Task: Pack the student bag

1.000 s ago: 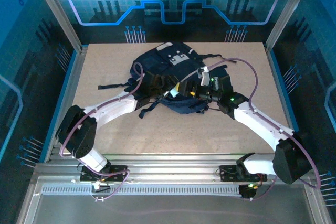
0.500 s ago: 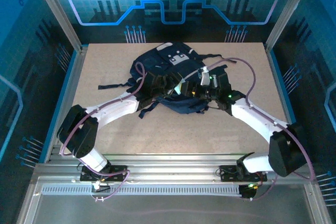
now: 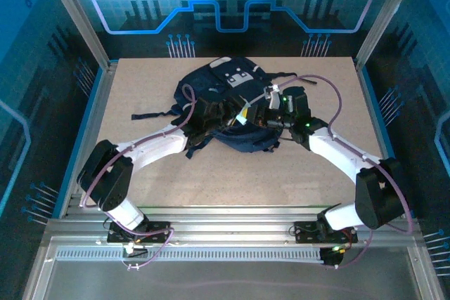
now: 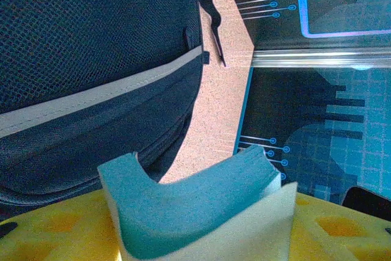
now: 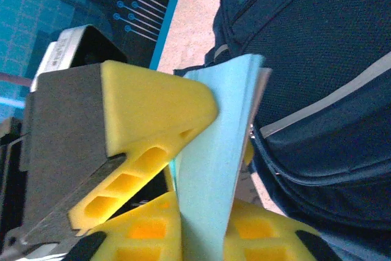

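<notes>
Both my tools meet on one blue notebook at the near edge of the student bag.

From overhead, the bag lies flat on the surface, upper centre of the frame, with the two tools side by side over its lower rim. My left tool is letting go of the notebook, which bows between its yellow fingers; the bag's mesh panel and grey stripe sit in the upper left of that view, just beyond the tool. My right tool is pressed together on the same notebook from below, with the bag right beside it along the right of that frame.
</notes>
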Controlling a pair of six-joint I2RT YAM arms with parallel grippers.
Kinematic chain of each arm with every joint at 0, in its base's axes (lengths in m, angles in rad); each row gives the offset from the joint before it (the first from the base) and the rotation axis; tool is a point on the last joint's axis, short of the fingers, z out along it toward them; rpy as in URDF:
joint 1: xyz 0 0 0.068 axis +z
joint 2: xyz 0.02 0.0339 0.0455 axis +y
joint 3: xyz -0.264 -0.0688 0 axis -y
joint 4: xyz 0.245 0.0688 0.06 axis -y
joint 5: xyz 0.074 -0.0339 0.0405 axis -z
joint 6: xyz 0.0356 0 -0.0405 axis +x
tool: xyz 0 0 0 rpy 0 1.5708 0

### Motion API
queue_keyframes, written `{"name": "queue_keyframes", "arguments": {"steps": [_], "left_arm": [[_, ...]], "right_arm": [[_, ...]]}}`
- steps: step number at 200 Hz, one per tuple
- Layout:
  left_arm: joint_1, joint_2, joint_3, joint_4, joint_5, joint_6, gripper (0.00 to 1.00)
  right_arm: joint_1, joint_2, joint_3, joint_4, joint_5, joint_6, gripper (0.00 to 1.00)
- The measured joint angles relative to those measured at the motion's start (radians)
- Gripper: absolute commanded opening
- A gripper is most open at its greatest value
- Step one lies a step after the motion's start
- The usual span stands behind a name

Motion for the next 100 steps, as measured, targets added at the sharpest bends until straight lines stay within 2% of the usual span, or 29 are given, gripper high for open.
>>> {"name": "queue_keyframes", "arguments": {"steps": [21, 30, 68, 100], "left_arm": [[0.0, 0.004, 0.0, 0.008, 0.0, 0.002, 0.82], [0.0, 0.004, 0.007, -0.005, 0.0, 0.032, 0.86], [0.019, 0.027, 0.13, -0.141, 0.0, 0.197, 0.87], [0.047, 0.071, 0.267, -0.274, 0.005, 0.411, 0.86]], "right_arm": [[-0.01, 0.0, 0.0, 0.0, -0.006, -0.003, 0.05], [-0.016, 0.0, 0.0, -0.01, -0.005, -0.006, 0.04], [-0.085, -0.025, 0.0, -0.087, 0.013, -0.034, 0.01], [-0.18, -0.082, 0.0, -0.196, 0.036, -0.07, 0.01]]}}
